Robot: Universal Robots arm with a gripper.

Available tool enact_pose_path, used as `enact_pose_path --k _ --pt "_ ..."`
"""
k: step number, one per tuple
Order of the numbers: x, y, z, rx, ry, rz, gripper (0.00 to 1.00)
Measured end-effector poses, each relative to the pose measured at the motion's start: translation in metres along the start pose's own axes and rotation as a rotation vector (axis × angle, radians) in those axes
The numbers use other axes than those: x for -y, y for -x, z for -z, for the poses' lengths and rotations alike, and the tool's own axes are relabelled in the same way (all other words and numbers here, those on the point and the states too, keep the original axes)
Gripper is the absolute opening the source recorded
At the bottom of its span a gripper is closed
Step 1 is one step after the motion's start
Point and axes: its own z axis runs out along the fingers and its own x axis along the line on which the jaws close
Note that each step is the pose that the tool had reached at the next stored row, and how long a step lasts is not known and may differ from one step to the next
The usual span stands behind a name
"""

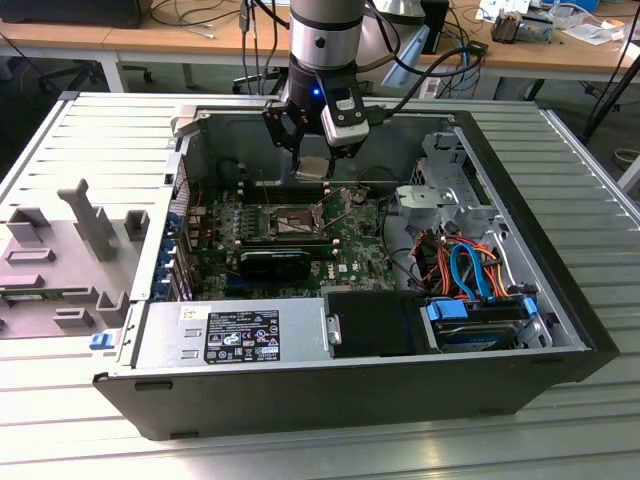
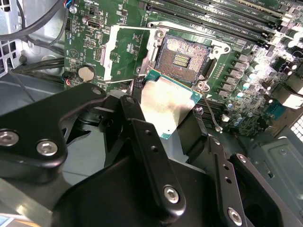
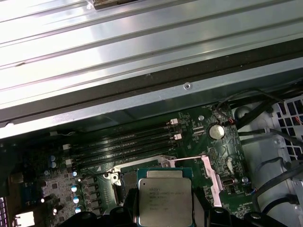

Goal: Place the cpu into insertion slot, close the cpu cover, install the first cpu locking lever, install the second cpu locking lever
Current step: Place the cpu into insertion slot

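My gripper [image 1: 312,152] hangs inside the open computer case, shut on the cpu [image 1: 312,167]. The cpu [image 2: 165,101] is a flat silver-topped chip with a green edge, pinched between the two black fingers [image 2: 147,142]. It hovers tilted above the motherboard, just beside the insertion slot [image 2: 182,59], apart from it. The insertion slot [image 1: 283,222] is a bare dark square with its pin field showing. The cpu cover [image 2: 152,47] is swung open and stands up at a slant next to the slot. In the first wrist view the cpu [image 3: 164,198] partly hides the slot [image 3: 124,182].
Long memory slots [image 2: 222,19] run along one side of the socket. The case holds a power supply [image 1: 240,335], a metal drive cage [image 1: 445,190] and orange and blue cables [image 1: 465,265]. A grey fixture [image 1: 70,250] lies on the ribbed table at the exterior view's left.
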Motion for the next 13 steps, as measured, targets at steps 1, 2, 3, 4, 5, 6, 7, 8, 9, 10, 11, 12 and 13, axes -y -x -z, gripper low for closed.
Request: enact_pose_path --k 1,2,3,4,5,6,7,8,9,10,11,12,13 --pt "0.0 0.0 0.0 0.0001 0.0 -0.001 0.55" --pt "0.0 0.0 0.0 0.0001 0.0 -0.001 0.55" --pt "0.0 0.0 0.0 0.0002 0.0 -0.002 0.55" --pt "0.0 0.0 0.0 0.0002 0.0 -0.002 0.55" --pt "0.0 0.0 0.0 0.0003 0.0001 -0.003 0.55" --pt "0.0 0.0 0.0 0.0003 0.0001 -0.004 0.55" --pt "0.0 0.0 0.0 0.0004 0.0 -0.004 0.55" --pt "0.0 0.0 0.0 0.0004 0.0001 -0.005 0.55" --pt "0.0 0.0 0.0 0.0004 0.0001 -0.005 0.55" --pt "0.0 0.0 0.0 0.0006 0.0001 -0.007 0.55" --pt "0.0 0.0 -0.0001 0.0006 0.0001 -0.007 0.55" --pt "0.0 0.0 -0.0001 0.0007 0.0001 -0.008 0.55" --pt "0.0 0.0 -0.0001 0.0007 0.0002 -0.009 0.55"
